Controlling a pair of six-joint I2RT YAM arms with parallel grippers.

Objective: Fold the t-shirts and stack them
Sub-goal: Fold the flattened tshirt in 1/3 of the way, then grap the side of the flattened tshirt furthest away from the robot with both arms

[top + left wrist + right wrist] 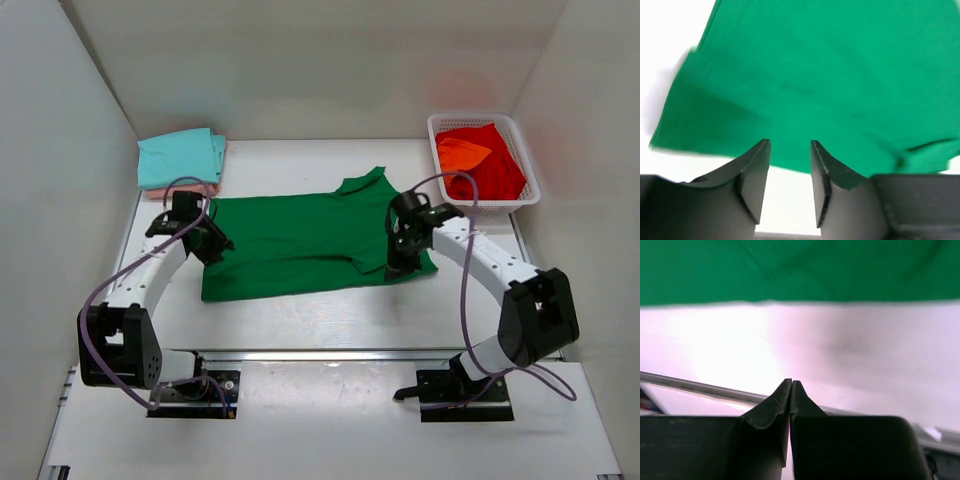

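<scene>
dark green t-shirt [300, 245] spread flat mid-tabletop [300, 320] | left gripper [790, 145] at its left edge, jaws parted | right gripper [791, 382] beside its right edge, jaws closed, empty | teal t-shirt [178, 155] folded, far left | red t-shirt [495, 170], orange t-shirt [462, 152] in white basket [531, 190]

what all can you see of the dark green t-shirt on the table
The dark green t-shirt is soft plain cloth, one solid colour, spread nearly flat and sideways across the white table, with light creases and a flap jutting from its far edge. The left gripper hangs part open at its left edge; the right gripper is shut at its right end, no cloth between its jaws.
</scene>
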